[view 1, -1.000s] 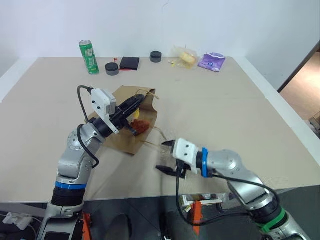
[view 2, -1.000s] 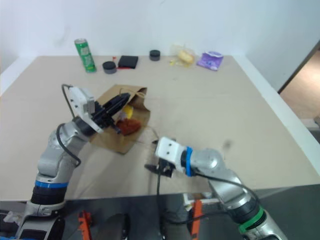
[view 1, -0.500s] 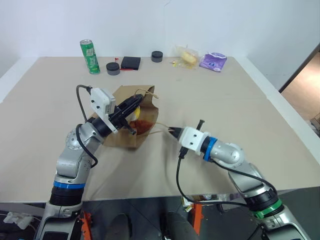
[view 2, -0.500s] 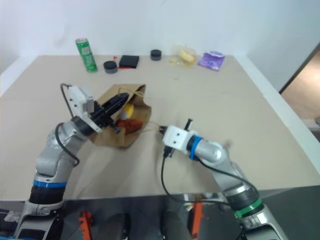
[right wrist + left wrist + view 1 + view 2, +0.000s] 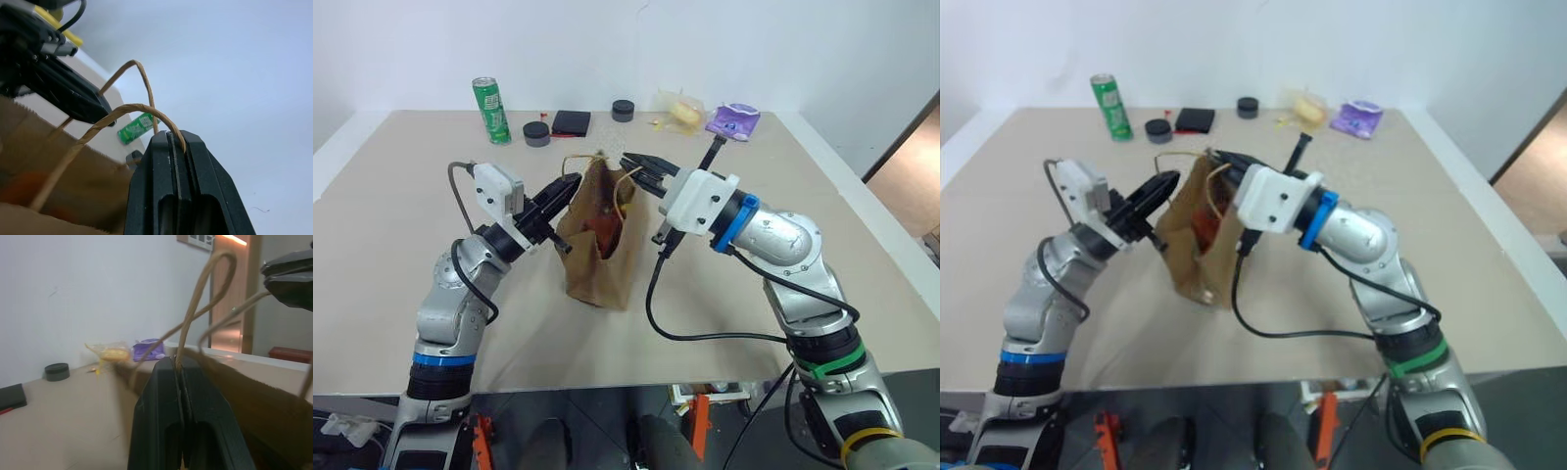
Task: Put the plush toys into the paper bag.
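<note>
Left eye view: kraft bag (image 5: 600, 250) upright mid-frame, creased; red-brown furry toy (image 5: 607, 227) inside.
Left wrist view: left gripper (image 5: 178, 363) clamped on twisted paper handle (image 5: 203, 289).
Right wrist view: right gripper (image 5: 177, 138) pinching other loop (image 5: 128, 111).

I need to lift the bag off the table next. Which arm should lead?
Right, probably. The right end effector is shut on a handle loop above the bag mouth, so it can pull straight up. The left end effector pinches the other handle at the rim, lower and side-on, better for steadying.
</note>
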Motion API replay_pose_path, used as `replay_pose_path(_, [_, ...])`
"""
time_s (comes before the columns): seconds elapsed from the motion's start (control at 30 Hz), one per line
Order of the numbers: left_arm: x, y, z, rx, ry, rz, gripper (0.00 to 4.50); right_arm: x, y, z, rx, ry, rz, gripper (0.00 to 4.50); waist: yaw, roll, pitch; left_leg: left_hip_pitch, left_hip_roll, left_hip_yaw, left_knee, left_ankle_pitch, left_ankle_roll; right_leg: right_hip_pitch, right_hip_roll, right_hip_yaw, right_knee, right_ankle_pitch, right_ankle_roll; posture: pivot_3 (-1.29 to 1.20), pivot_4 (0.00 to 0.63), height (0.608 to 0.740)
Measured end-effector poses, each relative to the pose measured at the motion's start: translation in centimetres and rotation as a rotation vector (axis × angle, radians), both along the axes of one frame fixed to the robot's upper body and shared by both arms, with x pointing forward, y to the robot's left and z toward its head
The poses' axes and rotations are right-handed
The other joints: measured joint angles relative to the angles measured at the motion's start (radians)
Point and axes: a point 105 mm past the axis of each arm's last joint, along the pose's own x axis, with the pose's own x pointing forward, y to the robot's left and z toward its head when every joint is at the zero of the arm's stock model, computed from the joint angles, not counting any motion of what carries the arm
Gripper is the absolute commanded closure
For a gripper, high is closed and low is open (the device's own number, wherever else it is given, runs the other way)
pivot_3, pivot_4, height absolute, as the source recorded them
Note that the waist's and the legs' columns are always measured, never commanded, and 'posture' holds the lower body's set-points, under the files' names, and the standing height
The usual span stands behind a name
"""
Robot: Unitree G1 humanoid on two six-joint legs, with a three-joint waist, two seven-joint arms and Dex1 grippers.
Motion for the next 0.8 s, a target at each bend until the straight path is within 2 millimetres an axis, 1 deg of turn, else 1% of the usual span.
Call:
replay_pose_path(0.07, [0.1, 0.4, -0.1, -0.005, 0.011, 0.019, 4.50, 0.0, 0.4, -0.8, -0.009, 0.030, 0.008, 4.38, 0.000, 0.000, 0.000, 0.000, 0.000, 0.000, 0.000, 0.000, 0.000, 0.000, 0.000, 0.000, 0.000, 0.000, 0.000, 0.00, 0.150, 0.740])
replay_pose_path(0.13, [0.2, 0.8, -0.4, -0.011, 0.032, 0.029, 4.50, 0.3, 0.3, -2.0, -0.028, 0.087, 0.000, 4.38, 0.000, 0.000, 0.000, 0.000, 0.000, 0.000, 0.000, 0.000, 0.000, 0.000, 0.000, 0.000, 0.000, -0.001, -0.002, 0.00, 0.150, 0.740])
replay_pose_path(0.17, [0.2, 0.9, -0.6, -0.016, 0.046, 0.029, 4.50, 0.5, 0.0, -2.8, -0.043, 0.117, -0.011, 3.76, 0.000, 0.000, 0.000, 0.000, 0.000, 0.000, 0.000, 0.000, 0.000, 0.000, 0.000, 0.000, 0.000, -0.002, -0.003, 0.00, 0.150, 0.740])
replay_pose_path(0.2, [0.2, 1.0, -0.9, -0.016, 0.069, 0.033, 4.50, 0.9, -0.5, -3.9, -0.068, 0.167, -0.030, 3.37, 0.000, 0.000, 0.000, 0.000, 0.000, 0.000, 0.000, 0.000, 0.000, 0.000, 0.000, 0.000, 0.000, -0.002, -0.004, 0.00, 0.150, 0.740])
replay_pose_path(0.23, [0.2, 1.0, -1.1, -0.015, 0.077, 0.036, 4.50, 1.1, -0.6, -4.3, -0.076, 0.182, -0.036, 2.99, 0.000, 0.000, 0.000, 0.000, 0.000, 0.000, 0.000, 0.000, 0.000, 0.000, 0.000, 0.000, 0.000, -0.002, -0.004, 0.00, 0.150, 0.740])
replay_pose_path(0.27, [0.2, 1.0, -1.3, -0.016, 0.096, 0.032, 4.06, 1.2, -0.8, -4.7, -0.082, 0.211, -0.039, 2.39, 0.000, 0.000, 0.000, 0.000, 0.000, 0.001, 0.001, 0.000, 0.000, 0.000, 0.000, 0.000, 0.000, -0.002, -0.004, 0.00, 0.150, 0.740])
replay_pose_path(0.3, [0.1, 1.0, -1.3, -0.013, 0.102, 0.027, 3.94, 1.2, -0.9, -4.9, -0.085, 0.220, -0.038, 2.06, 0.000, 0.000, 0.000, 0.000, 0.000, 0.001, 0.001, 0.000, 0.000, 0.000, 0.000, 0.000, 0.000, -0.002, -0.004, 0.00, 0.150, 0.740])
replay_pose_path(0.33, [0.1, 0.9, -1.4, -0.011, 0.108, 0.023, 3.72, 1.2, -1.0, -4.9, -0.080, 0.229, -0.035, 1.72, 0.000, 0.000, 0.000, 0.001, 0.000, 0.001, 0.001, 0.000, 0.000, 0.000, 0.000, 0.000, 0.000, -0.002, -0.004, 0.00, 0.150, 0.740])
replay_pose_path(0.37, [-0.2, 0.9, -1.5, -0.006, 0.122, 0.012, 3.37, 1.3, -1.2, -4.9, -0.060, 0.254, -0.027, 1.35, -0.001, 0.000, 0.000, 0.001, 0.001, 0.001, 0.000, 0.000, 0.000, 0.000, 0.000, 0.000, 0.000, -0.002, -0.004, 0.00, 0.150, 0.740])
replay_pose_path(0.4, [-0.3, 0.9, -1.8, -0.001, 0.151, -0.007, 2.53, 1.4, -1.7, -4.7, -0.032, 0.275, -0.030, 0.46, -0.001, 0.000, 0.000, 0.001, 0.001, 0.000, 0.000, 0.000, 0.000, 0.000, 0.000, 0.000, 0.000, -0.002, -0.004, 0.00, 0.150, 0.740])
replay_pose_path(0.43, [-0.3, 0.9, -1.8, 0.001, 0.158, -0.011, 2.33, 1.5, -1.8, -4.7, -0.025, 0.278, -0.033, 0.29, -0.001, 0.000, 0.000, 0.001, 0.001, 0.000, 0.000, 0.000, 0.000, 0.000, 0.000, 0.000, 0.000, -0.002, -0.004, 0.00, 0.150, 0.740])
replay_pose_path(0.47, [-0.4, 0.9, -2.0, -0.001, 0.176, -0.023, 1.91, 1.5, -2.1, -4.6, -0.011, 0.289, -0.032, 0.00, -0.001, 0.000, 0.000, 0.001, 0.001, 0.000, 0.000, 0.000, 0.000, 0.000, 0.001, 0.000, 0.000, -0.002, -0.004, 0.00, 0.150, 0.740])
replay_pose_path(0.57, [-0.7, 1.3, -2.2, -0.026, 0.254, -0.072, 0.47, 1.1, -3.1, -4.6, 0.056, 0.364, -0.001, 0.00, -0.001, 0.000, 0.000, 0.001, 0.001, 0.000, 0.000, 0.000, 0.000, 0.000, 0.000, 0.000, 0.000, -0.002, -0.004, 0.00, 0.150, 0.740])
replay_pose_path(0.6, [-0.8, 1.4, -2.2, -0.034, 0.269, -0.085, 0.22, 0.9, -3.5, -4.5, 0.082, 0.388, 0.009, 0.00, -0.001, 0.000, 0.000, 0.001, 0.001, 0.000, 0.000, 0.000, 0.000, 0.000, 0.000, 0.000, 0.000, -0.002, -0.004, 0.00, 0.150, 0.740])
replay_pose_path(0.63, [-1.2, 1.7, -2.2, -0.042, 0.302, -0.110, 0.10, 0.6, -4.1, -4.3, 0.137, 0.442, 0.040, 0.00, -0.001, 0.000, 0.000, 0.001, 0.001, 0.000, 0.000, 0.000, 0.000, 0.000, 0.000, 0.000, 0.000, -0.002, -0.004, 0.00, 0.150, 0.740])
replay_pose_path(0.8, [-2.0, 3.4, -2.7, -0.039, 0.388, -0.145, 0.10, -0.9, -5.5, -3.1, 0.304, 0.587, 0.157, 0.00, -0.003, 0.000, 0.000, 0.001, 0.002, -0.001, 0.000, 0.000, 0.000, 0.000, 0.001, -0.001, 0.001, -0.002, -0.005, 0.00, 0.150, 0.740])
